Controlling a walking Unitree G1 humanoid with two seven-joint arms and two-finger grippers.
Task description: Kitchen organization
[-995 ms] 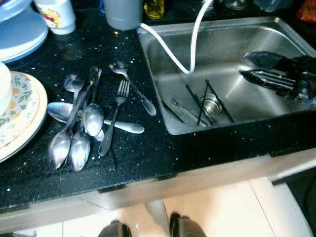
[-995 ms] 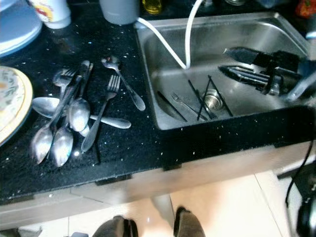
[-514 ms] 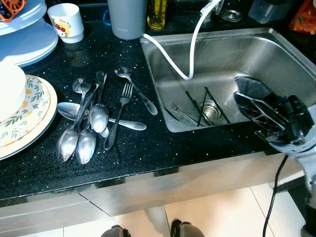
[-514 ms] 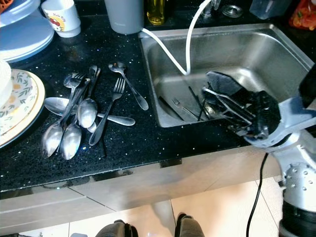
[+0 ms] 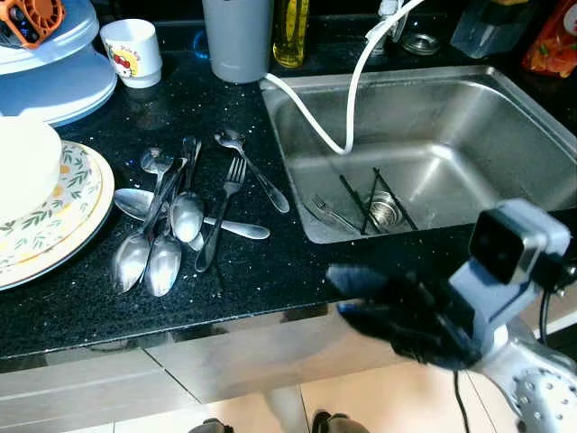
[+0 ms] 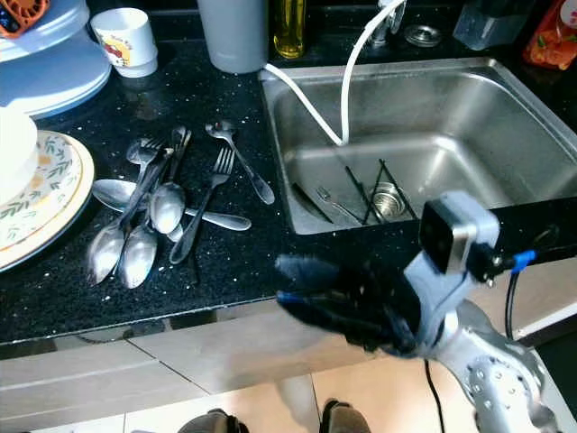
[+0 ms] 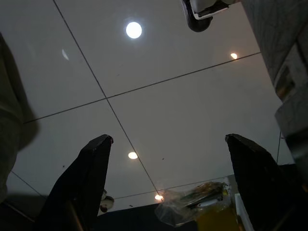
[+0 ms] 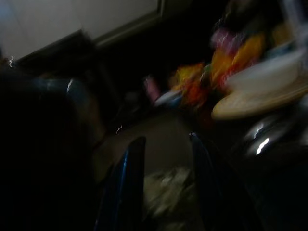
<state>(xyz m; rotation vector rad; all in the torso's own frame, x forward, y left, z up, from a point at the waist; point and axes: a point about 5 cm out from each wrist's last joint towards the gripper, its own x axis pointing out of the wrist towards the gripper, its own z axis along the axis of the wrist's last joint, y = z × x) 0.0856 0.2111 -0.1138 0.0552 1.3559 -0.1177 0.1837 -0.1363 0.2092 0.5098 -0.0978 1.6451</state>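
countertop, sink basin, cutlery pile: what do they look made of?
Countertop: glossy black stone, probably granite, judging by the pale flecks. Sink basin: brushed stainless steel, with soft grey reflections. Cutlery pile: polished metal, likely stainless, with mirror-like spoon bowls.

Cutlery pile [image 5: 176, 221] on counter [image 5: 270, 271], left of sink [image 5: 505, 117].

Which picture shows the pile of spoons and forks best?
The left eye view: the pile of spoons and forks lies sharp on the black counter. The right eye view shows it equally. The right wrist view gives only blurry glints.
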